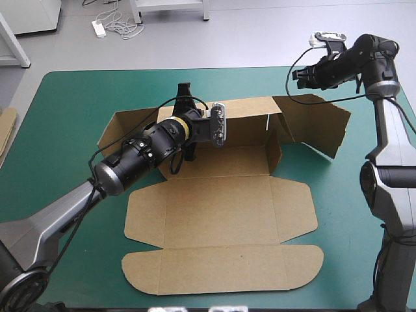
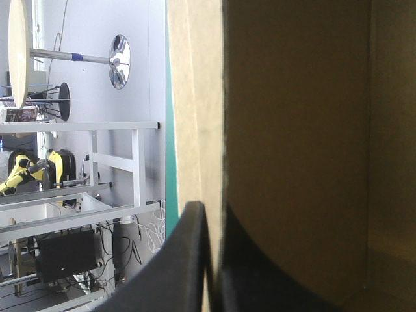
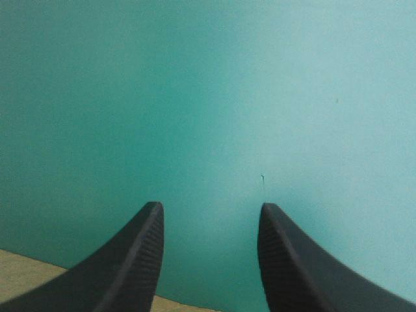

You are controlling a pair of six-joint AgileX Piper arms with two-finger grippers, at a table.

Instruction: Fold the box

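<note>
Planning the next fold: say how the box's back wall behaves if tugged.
The box is thin cut board, so probably light and likely to slide on the teal-green cover. Its back wall, pinched by the left gripper, stands upright, so fairly stiff, yet should hinge at its crease.

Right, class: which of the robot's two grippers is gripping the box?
The left gripper: it is shut on a raised wall of the box, while the right gripper hangs open over the teal-green cover.

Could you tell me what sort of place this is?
Likely a robotics lab workbench: a teal-green covered table, a partly raised brown box, and the left gripper shut on its wall.
</note>
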